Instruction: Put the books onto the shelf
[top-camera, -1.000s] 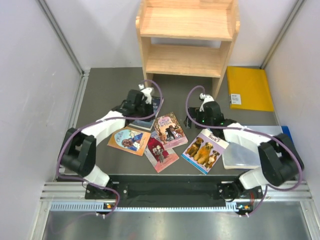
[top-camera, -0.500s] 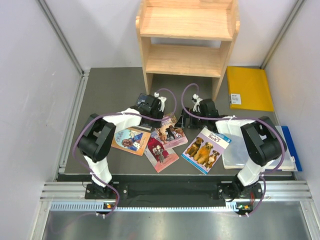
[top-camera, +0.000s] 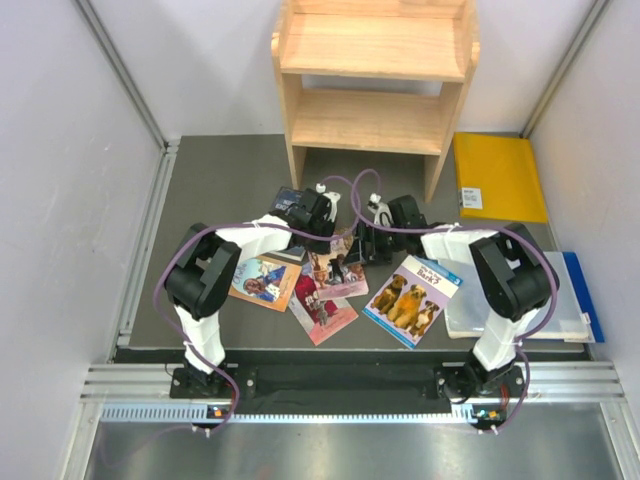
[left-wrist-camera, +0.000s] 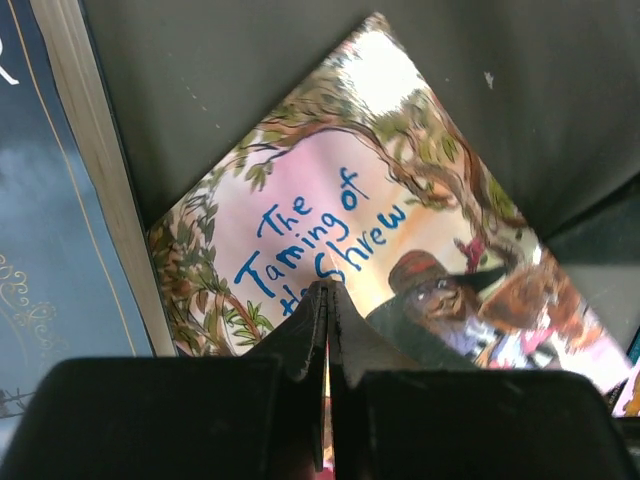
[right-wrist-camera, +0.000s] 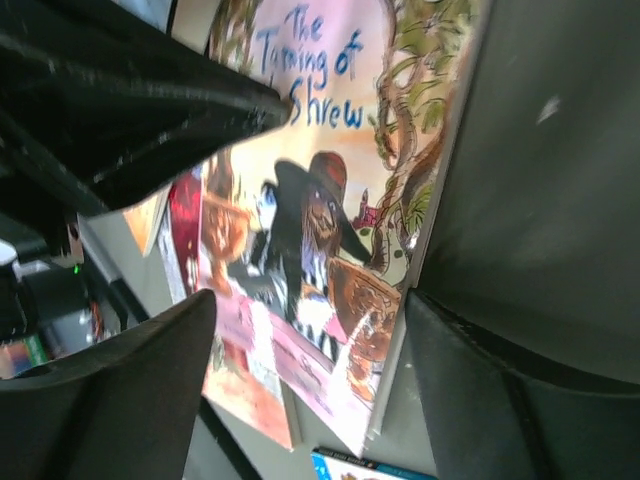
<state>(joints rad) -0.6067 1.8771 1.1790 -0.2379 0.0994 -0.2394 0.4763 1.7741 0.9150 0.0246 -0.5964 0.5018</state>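
The shelf (top-camera: 372, 120) stands upright at the far side of the dark table mat (top-camera: 220, 190), and I see the books lying flat on the mat in front of it. The pink book (top-camera: 338, 270), titled "The Taming of the Shrew", sits at the centre of the group, just ahead of the red book (top-camera: 325, 308), whose far end it overlaps. The orange book (top-camera: 260, 280) lies to the left of these and the dog book (top-camera: 410, 300) to the right. The dark blue book (left-wrist-camera: 40, 260) lies just beside the pink book's left corner, mostly under the left arm in the overhead view. The left gripper (left-wrist-camera: 326, 300) has its fingers pressed fully together with nothing between them. Their tips point down at the pink cover below the title, and I cannot tell whether they touch it. The right gripper (right-wrist-camera: 310, 310) has its jaws spread wide, with the near end of the pink book between them. One finger stands against the book's right-hand edge, and I cannot confirm a grip. The two grippers sit close together over this one book.
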